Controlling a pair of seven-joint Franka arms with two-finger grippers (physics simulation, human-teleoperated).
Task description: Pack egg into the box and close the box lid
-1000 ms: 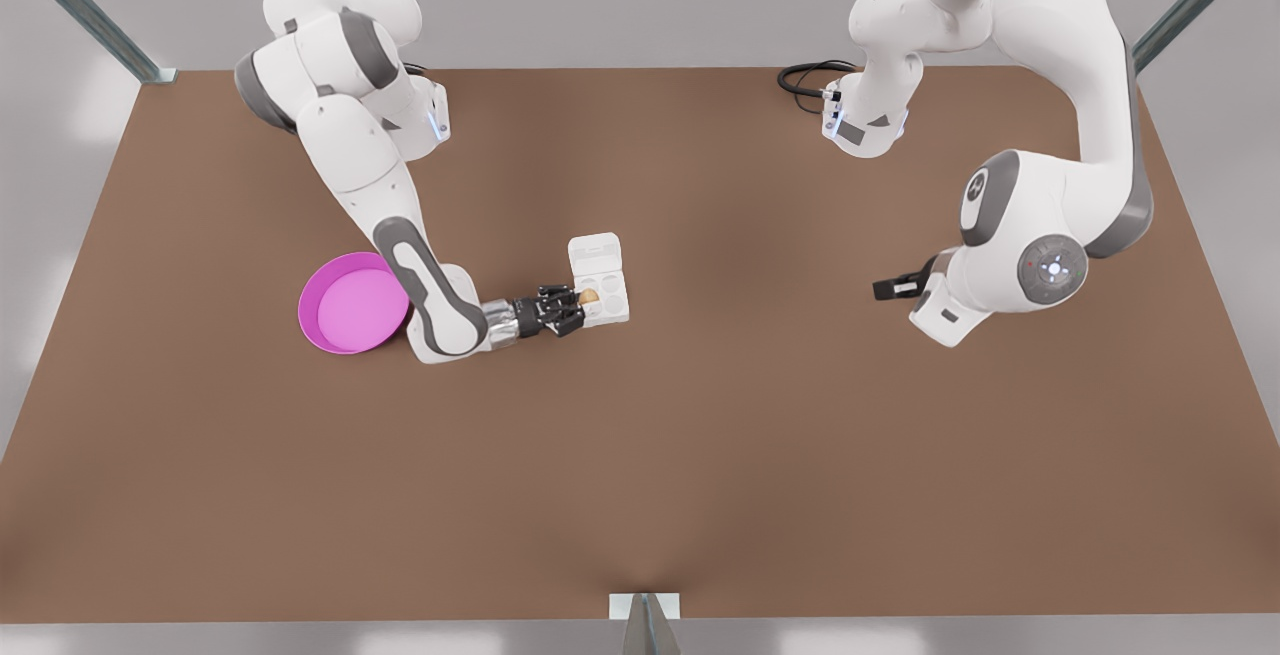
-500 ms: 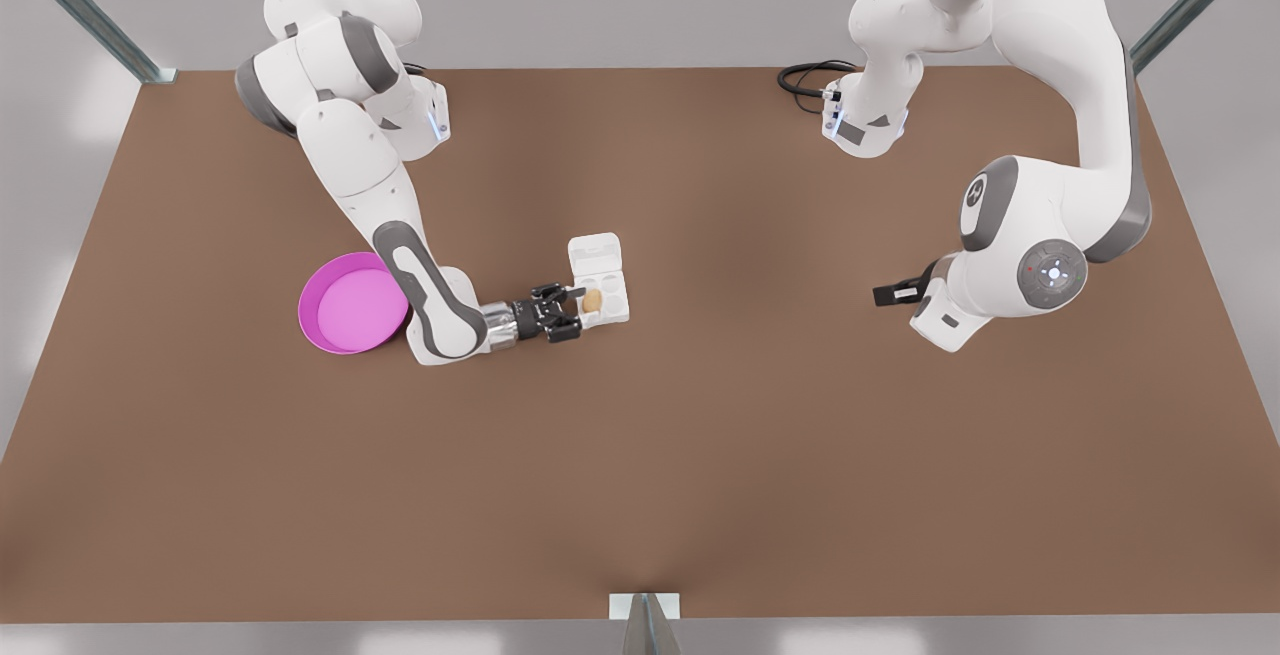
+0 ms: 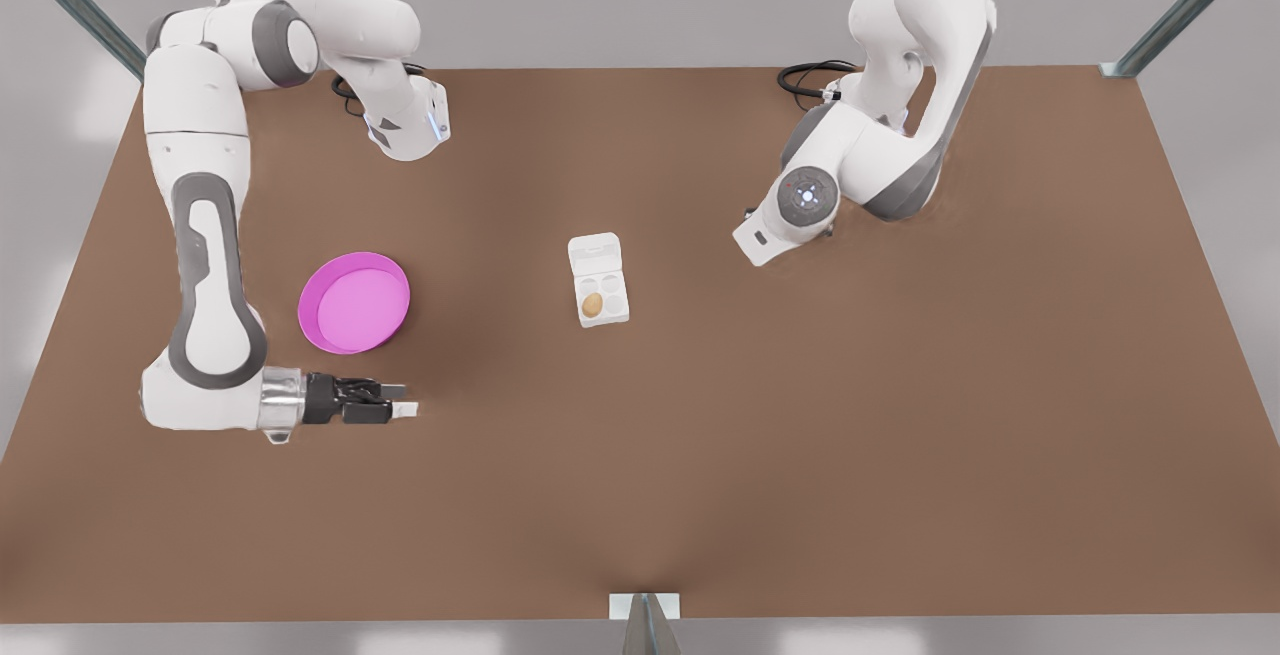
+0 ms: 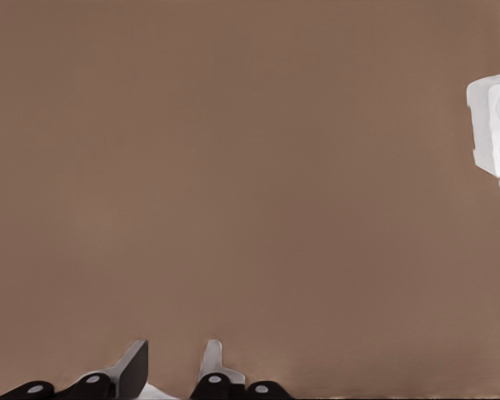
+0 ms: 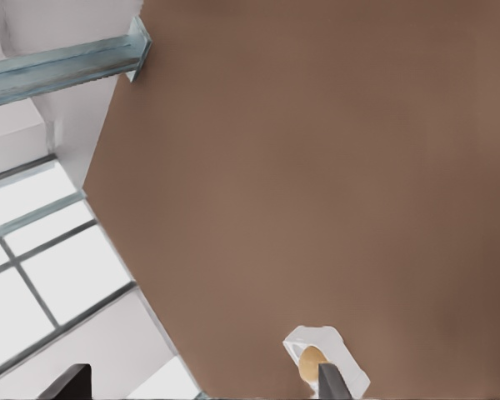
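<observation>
The egg (image 3: 592,304) sits in one of the four cups of the box (image 3: 612,319), the cup at the tray's lower left in the front view. It is seated low enough that the cup's wall should keep it from rolling. The box stands near the middle of the worktop (image 3: 800,435). The box lid (image 3: 594,250) lies open and flat on the far side of the tray, its relief facing up, so packing looks done and closing is what remains.

The left hand (image 3: 400,401) hangs high over bare worktop in the lower left of the front view, below the pink dish (image 3: 305,310) and well apart from the box. Its fingers stand a little apart with nothing between them. Parked there it is clear of the carton and of any path to the lid, and it seems to be waiting.

The right hand (image 5: 198,379) has its fingers spread wide and empty. Its wrist view shows the carton and egg just beyond one fingertip. In the front view that arm's wrist hovers to the upper right of the box, on the lid's side, which is a sensible place from which to reach the lid's free edge and swing it over the hinge. The risk I would judge is the light carton sliding or tipping under the push.
</observation>
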